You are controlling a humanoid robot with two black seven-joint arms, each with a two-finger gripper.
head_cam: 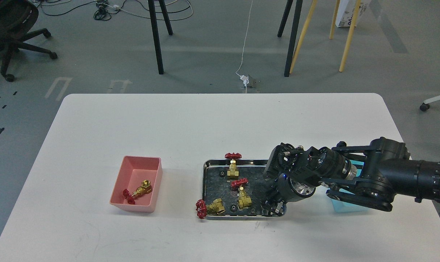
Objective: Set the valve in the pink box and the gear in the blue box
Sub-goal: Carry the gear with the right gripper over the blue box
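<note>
White table, seen from the head, carrying (left to right) the pink box, a steel tray and the blue box, the last largely hidden behind the right arm; the left arm is out of view. One valve lies on its side in the pink box. Three more occupy the tray: a valve lying at the far rim, a valve lying at mid-tray, and a valve lying at the near-left corner with its red handwheel hanging over the rim. The right gripper points down over the tray's near-right corner; it is dark and seen nearly end-on, so neither its opening nor any load can be told. Small black gears lie on the tray floor: one gear between the two near valves, another just left of the gripper. The step in hand appears to be picking a gear for the blue box. It would be done well by descending straight down, with the fingers straddling a single gear, staying clear of the tray wall and the mid-tray valve.
</note>
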